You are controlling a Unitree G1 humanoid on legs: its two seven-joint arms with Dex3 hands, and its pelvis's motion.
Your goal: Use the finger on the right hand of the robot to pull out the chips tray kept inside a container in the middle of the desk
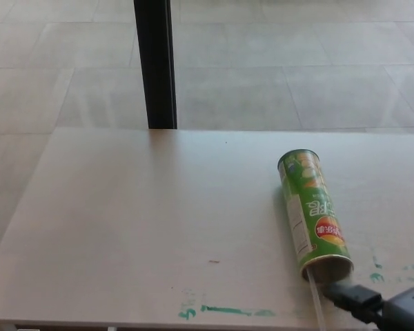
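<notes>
A green chips can (312, 214) lies on its side on the right part of the white desk (145, 221), its open mouth (329, 267) facing the near edge. A thin clear tray edge (315, 296) pokes out of the mouth toward me. My right hand (359, 300) enters from the lower right corner. Its black tip lies just in front of the can's mouth, over the tray's end. Whether it touches the tray cannot be told. My left hand is not in view.
A black post (155, 65) stands behind the desk's far edge. Green paint marks (224, 310) run along the near edge, and smaller ones (377, 276) sit right of the can. Tiled floor lies beyond the desk.
</notes>
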